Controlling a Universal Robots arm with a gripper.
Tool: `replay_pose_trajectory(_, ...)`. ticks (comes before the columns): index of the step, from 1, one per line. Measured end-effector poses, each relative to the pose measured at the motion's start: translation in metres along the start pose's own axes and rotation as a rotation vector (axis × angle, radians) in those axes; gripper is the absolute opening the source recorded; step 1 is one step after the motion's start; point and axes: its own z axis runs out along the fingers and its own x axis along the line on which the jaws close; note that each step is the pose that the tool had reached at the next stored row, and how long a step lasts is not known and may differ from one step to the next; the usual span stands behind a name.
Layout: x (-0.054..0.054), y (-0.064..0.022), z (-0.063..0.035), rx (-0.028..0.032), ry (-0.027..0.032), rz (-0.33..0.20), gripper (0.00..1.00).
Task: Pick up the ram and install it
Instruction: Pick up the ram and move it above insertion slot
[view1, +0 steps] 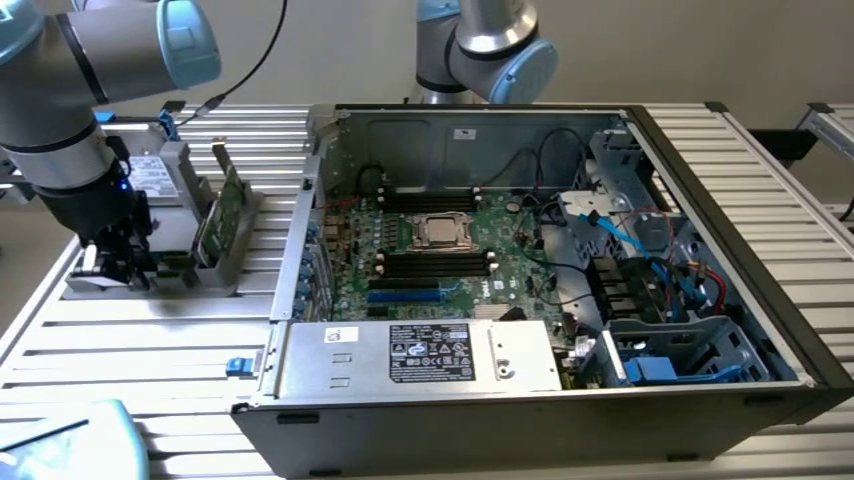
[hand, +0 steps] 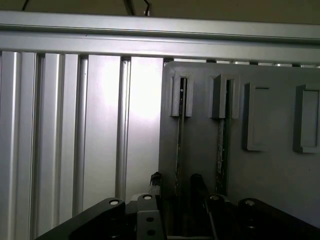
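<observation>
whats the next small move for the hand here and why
Probably close the hand gently: its fingers stand apart on either side of the ram, which stands on edge in the grey holder, not gripped yet.

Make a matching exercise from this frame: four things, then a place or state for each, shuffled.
1 slim green ram stick
2 silver metal power supply box
3 square silver processor socket
4 black end effector

A open
B middle of the green motherboard
C standing in the grey holder
D at the open case's edge, label up

Pairs: 1-C, 2-D, 3-B, 4-A
</observation>
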Motion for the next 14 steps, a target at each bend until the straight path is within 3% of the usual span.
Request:
replay_pose_trajectory(4,0.0000,0.0000,0.0000,0.0000,-0.0001,0.000,0.35)
replay_pose_trajectory(7,0.0000,0.0000,0.0000,-0.0001,-0.0003,0.000,0.16)
replay_pose_trajectory(14,0.0000,0.0000,0.0000,0.0000,-0.0003,0.000,0.14)
